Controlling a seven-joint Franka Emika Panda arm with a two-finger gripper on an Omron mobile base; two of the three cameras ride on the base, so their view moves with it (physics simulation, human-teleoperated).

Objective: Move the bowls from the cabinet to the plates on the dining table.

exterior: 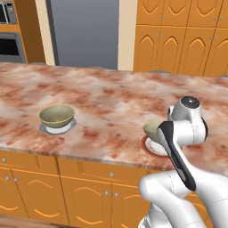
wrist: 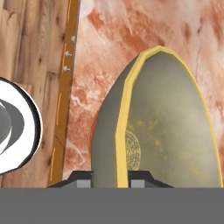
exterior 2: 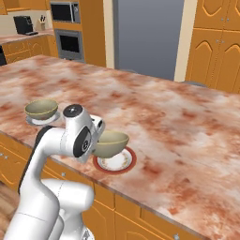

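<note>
1. The large reddish-pink marbled stone counter [exterior: 111,102] carries two small flat round plates, both near its front edge above the orange wood doors [exterior: 31,196].
2. In the left base view, the grey-rimmed white plate [exterior: 46,130] lies at about 9 o'clock – one olive-bronze round deep bowl [exterior: 56,116] with a yellowish inside sits upright on it.
3. The red-rimmed white plate [exterior 2: 123,161] lies at about 4 o'clock in that same view, well apart from the grey-rimmed one.
4. The second olive-bronze deep bowl [exterior 2: 110,143] is just above the red-rimmed plate, its mouth facing up; whether its base touches the plate, I cannot tell.
5. The end effector [wrist: 111,178] is pinching this second bowl's rim – in the hand view one dark fingertip [wrist: 83,179] stands outside the yellow rim edge and the other inside.
6. The white arm [exterior 2: 56,154] reaches the bowl from the counter's front edge side.
7. Tall orange arched-panel cupboards [exterior: 187,35] stand at 1 o'clock behind the counter.
</note>
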